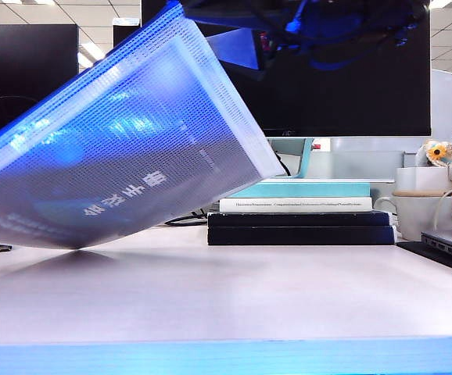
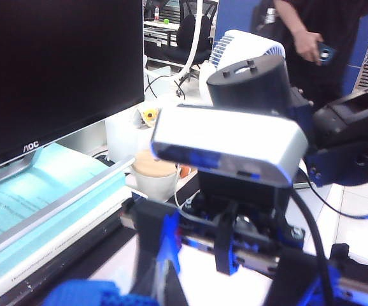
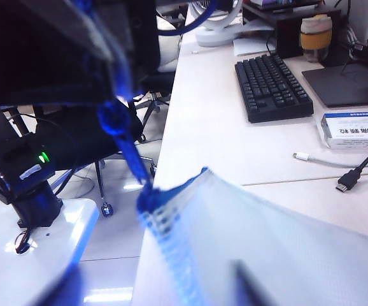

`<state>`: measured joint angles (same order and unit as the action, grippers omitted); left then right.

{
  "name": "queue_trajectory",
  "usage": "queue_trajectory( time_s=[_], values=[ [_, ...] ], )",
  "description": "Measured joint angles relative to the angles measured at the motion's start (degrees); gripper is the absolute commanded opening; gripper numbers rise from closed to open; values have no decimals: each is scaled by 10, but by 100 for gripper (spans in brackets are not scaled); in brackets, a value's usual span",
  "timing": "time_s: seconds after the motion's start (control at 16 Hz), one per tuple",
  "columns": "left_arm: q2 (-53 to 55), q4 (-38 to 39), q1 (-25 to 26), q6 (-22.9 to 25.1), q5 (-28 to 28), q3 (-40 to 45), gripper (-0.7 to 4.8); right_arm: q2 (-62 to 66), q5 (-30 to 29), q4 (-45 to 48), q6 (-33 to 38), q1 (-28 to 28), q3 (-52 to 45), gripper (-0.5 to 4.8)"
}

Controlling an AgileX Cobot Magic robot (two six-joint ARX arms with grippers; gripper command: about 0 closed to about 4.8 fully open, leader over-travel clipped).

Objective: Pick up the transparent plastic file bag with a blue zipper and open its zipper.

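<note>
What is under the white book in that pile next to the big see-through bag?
Under the white book lie two flat black books, the lowest resting on the pale table. A teal book sits on top. The tilted translucent mesh bag covers nothing of the pile.

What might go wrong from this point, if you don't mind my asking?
1. The bag hangs tilted, low edge at the table; the shut left gripper, up at its top, may lose it.
2. The right gripper, by the bag's corner, may miss the thin cord pull.
3. A swing could hit the books.
</note>
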<state>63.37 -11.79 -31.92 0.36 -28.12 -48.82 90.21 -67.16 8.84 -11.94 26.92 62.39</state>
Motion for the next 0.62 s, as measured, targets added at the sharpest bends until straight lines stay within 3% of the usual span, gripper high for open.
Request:
queue_trajectory(
  time_s=[0.12,0.19,0.25,0.56,0.62],
  values=[
    [0,0,0,-1,-7,0,-6,0,18,2,-2,3,0,154],
    [0,0,0,-2,-8,0,-6,0,30,2,-3,2,0,23],
    [1,-2,0,-5,-8,0,-6,0,31,0,-1,2,0,-5],
    [1,-8,0,-7,-6,0,-6,0,31,4,-3,3,0,-5],
    [1,-6,0,-3,14,0,-6,0,54,8,1,3,1,-5]
  ],
)
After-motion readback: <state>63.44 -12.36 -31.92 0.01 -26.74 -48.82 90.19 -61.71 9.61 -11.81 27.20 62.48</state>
